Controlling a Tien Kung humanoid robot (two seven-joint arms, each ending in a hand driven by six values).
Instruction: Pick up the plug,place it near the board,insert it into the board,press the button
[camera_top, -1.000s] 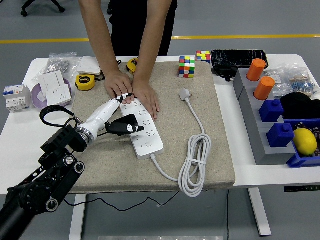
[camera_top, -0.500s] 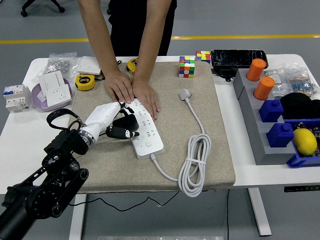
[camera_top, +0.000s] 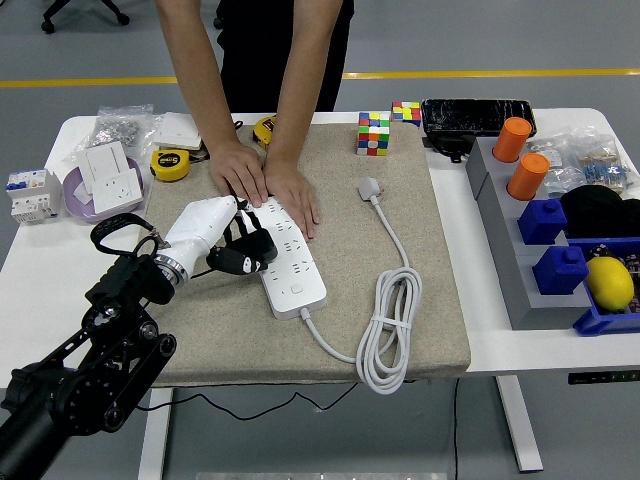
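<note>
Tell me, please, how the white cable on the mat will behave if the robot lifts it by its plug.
The white cable is probably floppy: it lies in loose loops and curves. Lifted by the plug, it would likely trail and drag. Its other end joins the power strip, which the person's hands press down, so it may tug.

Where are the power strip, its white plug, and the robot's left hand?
power strip (camera_top: 297, 272), head view, on its white top face.
white plug (camera_top: 370, 188), head view, on the plug body.
left hand (camera_top: 215, 235), head view, on the hand's middle.

Black jointed arm (camera_top: 90, 370), white hand (camera_top: 215, 235) with black fingertips
</note>
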